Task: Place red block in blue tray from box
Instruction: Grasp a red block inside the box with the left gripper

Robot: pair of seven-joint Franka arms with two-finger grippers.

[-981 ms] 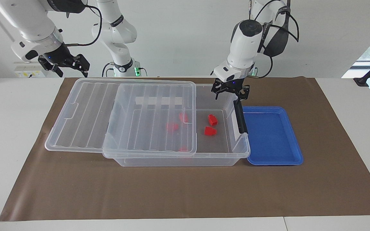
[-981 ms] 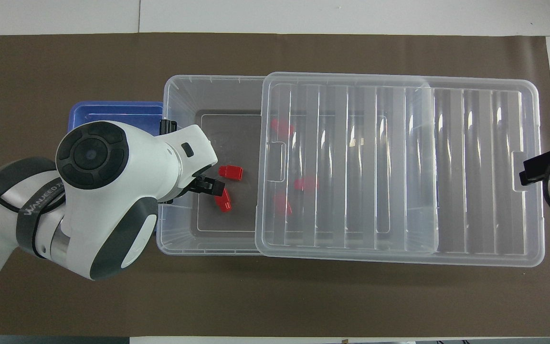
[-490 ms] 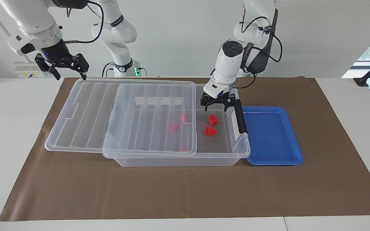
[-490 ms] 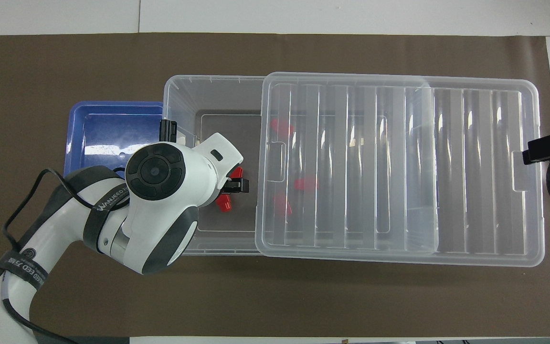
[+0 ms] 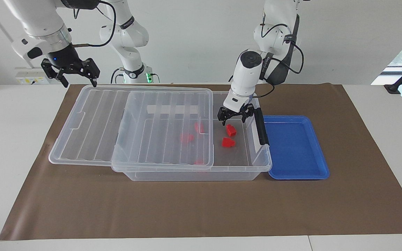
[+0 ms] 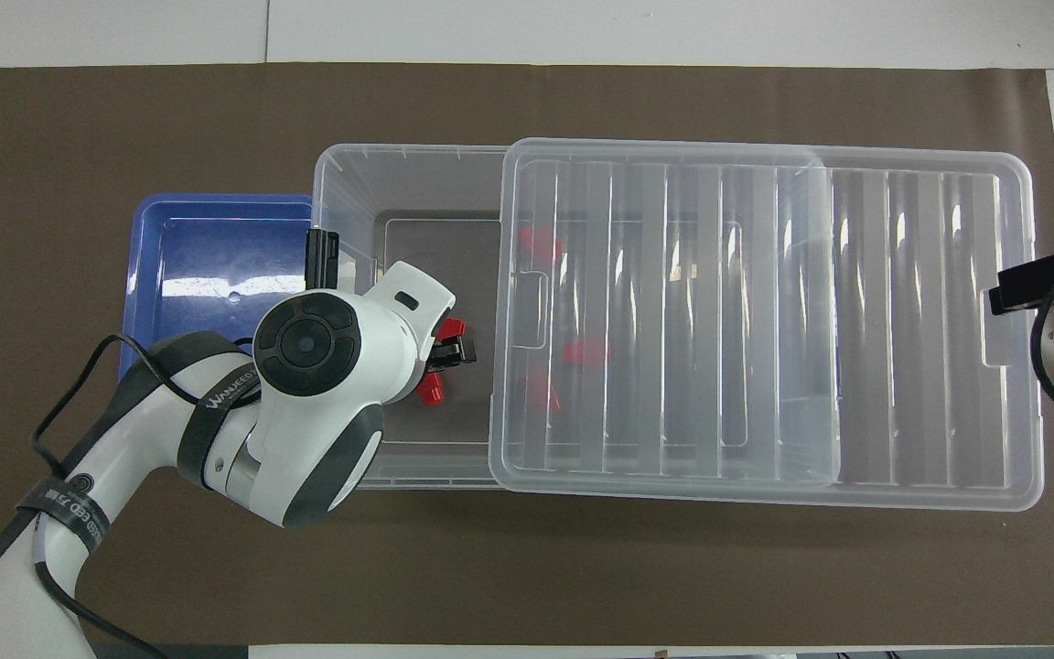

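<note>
While the right gripper (image 5: 77, 77) is waiting spread wide over the lid's (image 5: 131, 125) end, the left gripper (image 5: 235, 116) is hanging with fingers apart just above the red block (image 5: 231, 130) inside the box (image 5: 201, 174), beside the blue tray (image 5: 295, 146).

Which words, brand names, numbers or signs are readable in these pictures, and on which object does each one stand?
"WANJEED": on the black strap around the left arm, overhead view; the characters after it are too blurred to read.
A second strap lower on that arm carries print cut off by folds; only "EED" reads.
Grey lettering on the arm links in the facing view: too small to read.
The box, its lid and the blue tray: no text.
</note>
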